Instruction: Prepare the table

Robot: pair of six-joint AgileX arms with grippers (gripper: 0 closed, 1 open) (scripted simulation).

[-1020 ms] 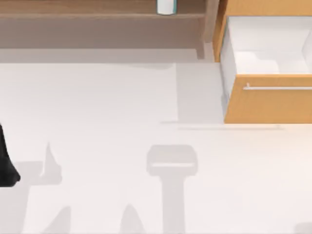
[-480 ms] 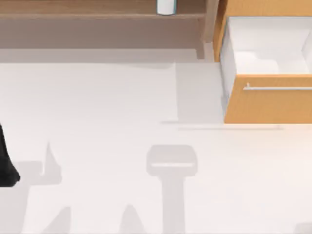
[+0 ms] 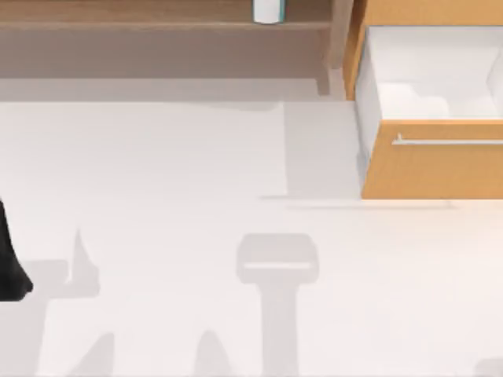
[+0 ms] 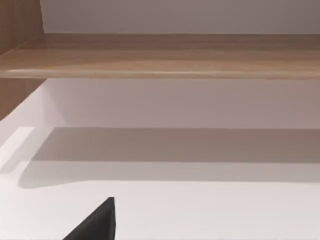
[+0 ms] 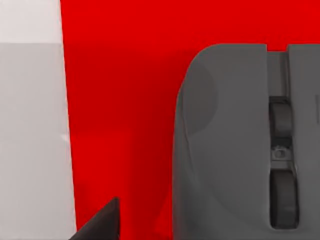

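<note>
Nothing you see has shifted since a second ago. The white table spans the view below the wooden shelf; the orange drawer unit stays pulled open at right. Your left arm sits parked at the table's left edge.

The right wrist view looks onto a grey computer mouse lying on a red mat.
</note>
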